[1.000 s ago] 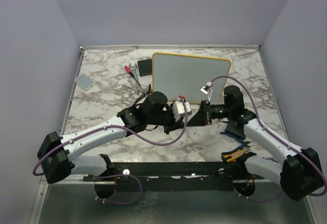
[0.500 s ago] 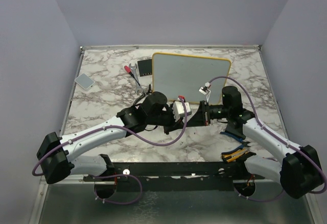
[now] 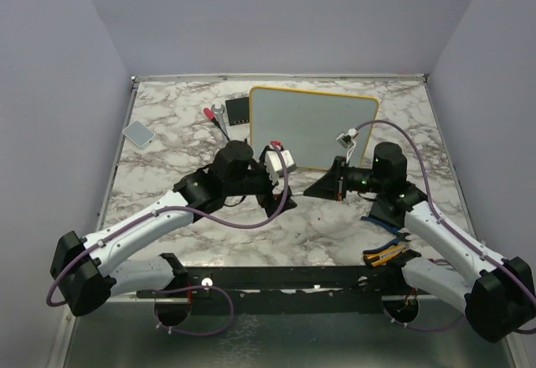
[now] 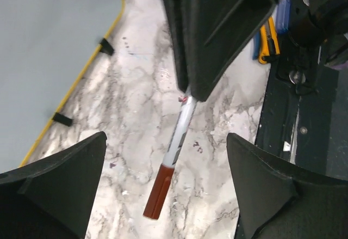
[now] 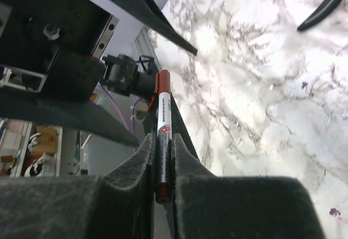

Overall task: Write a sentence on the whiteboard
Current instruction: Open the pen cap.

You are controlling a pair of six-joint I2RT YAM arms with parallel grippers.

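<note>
The whiteboard, yellow-framed, lies at the back of the marble table, and its corner also appears in the left wrist view. No sentence shows on its face. A white marker with a red-brown cap is clamped in my right gripper, which is shut on its barrel. The cap end points toward my left gripper. That gripper is open, its fingers standing wide on either side of the cap without touching it. From above, the two grippers face each other in front of the board.
A small black box and a red-handled tool with a wrench lie left of the board. A grey pad sits at the far left. Yellow and blue pliers lie near the right arm's base.
My left gripper has opened and drawn back slightly to the left. My right gripper closed on the marker, keeps hold of it and has shifted slightly.
</note>
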